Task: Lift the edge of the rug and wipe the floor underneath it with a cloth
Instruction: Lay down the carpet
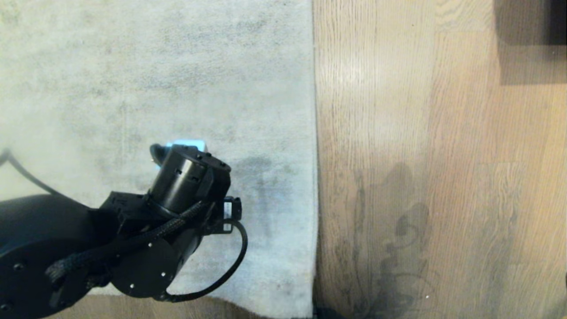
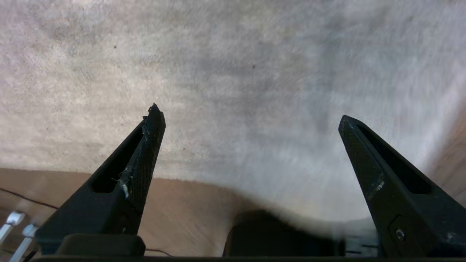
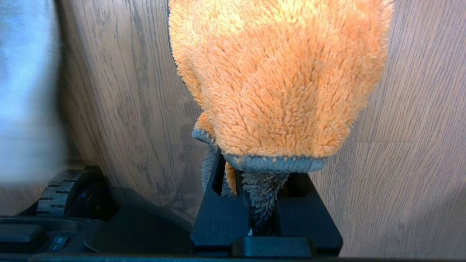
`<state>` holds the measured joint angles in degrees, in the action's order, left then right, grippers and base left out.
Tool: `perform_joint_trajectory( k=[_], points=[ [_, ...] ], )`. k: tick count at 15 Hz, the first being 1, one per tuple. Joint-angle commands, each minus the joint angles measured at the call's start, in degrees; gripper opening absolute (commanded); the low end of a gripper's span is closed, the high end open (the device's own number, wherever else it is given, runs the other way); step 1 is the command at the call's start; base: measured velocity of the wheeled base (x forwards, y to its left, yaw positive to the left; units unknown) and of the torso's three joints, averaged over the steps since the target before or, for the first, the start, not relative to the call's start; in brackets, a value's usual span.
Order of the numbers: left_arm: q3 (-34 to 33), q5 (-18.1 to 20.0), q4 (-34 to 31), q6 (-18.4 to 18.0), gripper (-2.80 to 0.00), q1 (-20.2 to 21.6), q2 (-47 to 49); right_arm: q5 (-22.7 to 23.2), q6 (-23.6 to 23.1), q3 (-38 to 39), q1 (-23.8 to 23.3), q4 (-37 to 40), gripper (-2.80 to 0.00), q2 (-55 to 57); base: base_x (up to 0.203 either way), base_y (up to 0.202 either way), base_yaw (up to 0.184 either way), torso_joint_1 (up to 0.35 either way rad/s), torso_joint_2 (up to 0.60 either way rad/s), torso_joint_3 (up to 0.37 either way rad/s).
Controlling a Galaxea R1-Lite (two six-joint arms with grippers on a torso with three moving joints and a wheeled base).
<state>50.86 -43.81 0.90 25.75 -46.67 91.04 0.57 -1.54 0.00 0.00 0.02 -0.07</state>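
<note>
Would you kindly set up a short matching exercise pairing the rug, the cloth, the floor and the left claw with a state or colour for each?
Things:
1. rug
2. cloth
3. floor
4. left claw

States:
A. brown wood grain
B. open, above the rug
C. orange, pinched in the right claw
D. pale grey, lying flat

Pairs: 1-D, 2-C, 3-A, 4-B
</note>
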Motion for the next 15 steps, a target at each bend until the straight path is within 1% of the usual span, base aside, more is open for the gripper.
perform_joint_trajectory(
  k=[1,3,6,10,12,13,14,15],
  points=[
    [-1.5,-0.2,-0.1,0.0,0.0,0.0,0.1,0.0,0.0,0.0,0.1,0.0,-2.8,0.1,0.0,0.0,0.0,0.0,0.0,0.0],
    [-4.4,-0.2,0.0,-0.9,0.0,-0.7,0.2,0.0,0.0,0.0,0.0,0.0,-2.8,0.1,0.0,0.0,0.0,0.0,0.0,0.0],
    [-6.5,-0.1,0.0,-1.4,0.0,-2.3,0.7,0.0,0.0,0.0,0.0,0.0,-2.8,0.1,0.0,0.0,0.0,0.0,0.0,0.0],
    [-9.4,0.0,0.1,-1.1,0.0,-4.7,2.8,0.0,0.0,0.0,0.0,0.0,-2.8,0.1,0.0,0.0,0.0,0.0,0.0,0.0],
    [-9.8,0.0,0.1,-1.0,0.0,-5.4,3.6,0.0,0.0,0.0,0.0,0.0,-2.8,0.1,0.0,0.0,0.0,0.0,0.0,0.0],
    [-9.8,0.0,0.2,-1.0,-2.31,-5.7,3.9,0.0,0.0,0.0,0.0,0.0,-2.8,0.1,0.0,0.0,0.0,0.0,0.0,0.0],
    [-9.5,0.0,0.2,-1.1,-2.8,-5.8,4.5,0.0,0.0,0.0,0.1,0.0,-2.8,0.1,0.0,0.0,0.0,0.0,0.0,0.0],
    [-9.5,0.0,0.2,-1.4,-2.8,-5.9,4.6,0.0,0.0,0.0,0.0,0.0,-2.8,0.1,0.0,0.0,0.0,0.0,0.0,0.0]
  ],
)
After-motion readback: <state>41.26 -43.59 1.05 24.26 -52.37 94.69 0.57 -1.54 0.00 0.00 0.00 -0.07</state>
